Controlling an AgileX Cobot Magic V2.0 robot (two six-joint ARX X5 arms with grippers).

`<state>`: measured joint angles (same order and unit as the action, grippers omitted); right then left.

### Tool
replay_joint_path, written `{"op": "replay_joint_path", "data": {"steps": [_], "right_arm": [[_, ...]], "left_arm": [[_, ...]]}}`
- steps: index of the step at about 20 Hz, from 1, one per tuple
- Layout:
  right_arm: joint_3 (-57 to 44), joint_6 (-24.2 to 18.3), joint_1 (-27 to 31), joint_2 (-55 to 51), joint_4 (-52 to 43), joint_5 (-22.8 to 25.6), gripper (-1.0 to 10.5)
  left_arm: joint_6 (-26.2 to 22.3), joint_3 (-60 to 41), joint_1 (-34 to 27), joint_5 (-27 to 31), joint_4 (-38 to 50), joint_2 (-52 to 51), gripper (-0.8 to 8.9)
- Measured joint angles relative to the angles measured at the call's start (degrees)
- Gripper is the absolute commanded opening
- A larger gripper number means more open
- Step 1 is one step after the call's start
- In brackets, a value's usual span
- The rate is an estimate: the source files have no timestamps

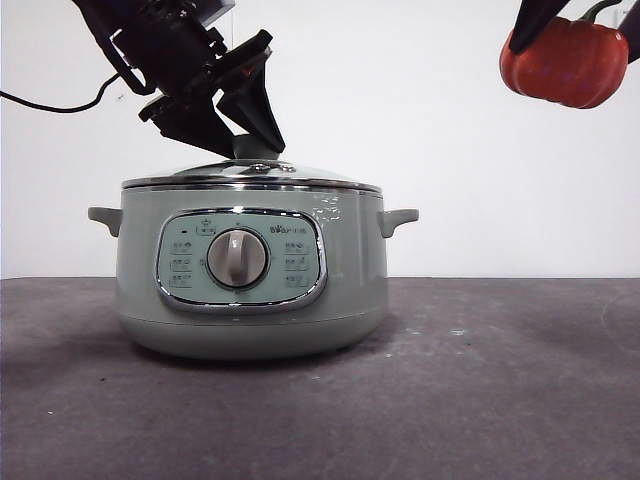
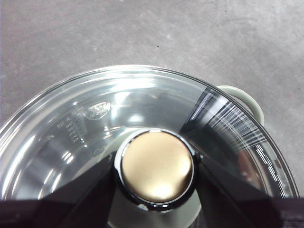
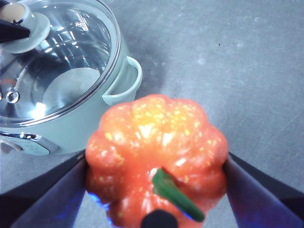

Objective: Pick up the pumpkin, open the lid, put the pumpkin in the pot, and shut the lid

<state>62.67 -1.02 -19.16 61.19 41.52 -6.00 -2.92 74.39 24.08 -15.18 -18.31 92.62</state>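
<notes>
**Lid knob gripped, pumpkin held in the air**

The left gripper (image 2: pixel 154 173) is placed on the knob (image 2: pixel 156 166) of the lid (image 2: pixel 90 118). Its two jaws are pressed against both sides of the knob, so the knob is grasped between them. The lid is seen lying flat on the pot (image 1: pixel 250 290), directly under this gripper. One pot handle (image 2: pixel 244 97) is visible beyond the lid rim.

The right gripper (image 3: pixel 156 175) is clenched on the pumpkin (image 3: pixel 156 161), one jaw on each side of it, and the green stem (image 3: pixel 178 194) is turned toward the wrist camera. In the front view the pumpkin (image 1: pixel 565 62) is held high above the table (image 1: pixel 500 380), well apart from the pot and to its side. Below and beside this gripper, the pot with its lid on is seen.
</notes>
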Motion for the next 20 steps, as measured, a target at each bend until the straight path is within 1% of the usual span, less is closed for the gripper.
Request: {"op": "replay_joint_path", "data": {"steps": [2,5,10,13,15,17,20], "right_arm": [[0.0,0.0,0.0,0.0,0.0,-0.1,-0.1],[0.0,0.0,0.0,0.0,0.0,-2.8,-0.1],[0.0,0.0,0.0,0.0,-0.7,-3.0,-0.1],[0.0,0.0,-0.2,0.0,-2.0,-3.0,-0.1],[0.0,0.2,-1.6,0.1,-4.6,-3.4,-0.1],[0.0,0.3,-3.6,0.8,-7.9,-5.6,-0.1],[0.6,1.0,-6.8,4.5,-12.3,-6.0,-0.1]], "left_arm": [[0.0,0.0,0.0,0.0,0.0,0.0,-0.08],[-0.1,0.1,-0.2,0.0,-0.6,-0.7,-0.08],[0.0,0.1,-0.5,0.5,-2.4,-7.2,-0.08],[0.0,0.1,-1.1,0.7,-5.0,-10.8,-0.08],[0.0,0.1,-1.3,2.2,-7.7,-13.7,-0.08],[0.0,0.1,-1.5,4.0,-10.2,-17.9,-0.08],[-0.1,0.1,-1.7,5.7,-14.4,-25.2,-0.08]]}}
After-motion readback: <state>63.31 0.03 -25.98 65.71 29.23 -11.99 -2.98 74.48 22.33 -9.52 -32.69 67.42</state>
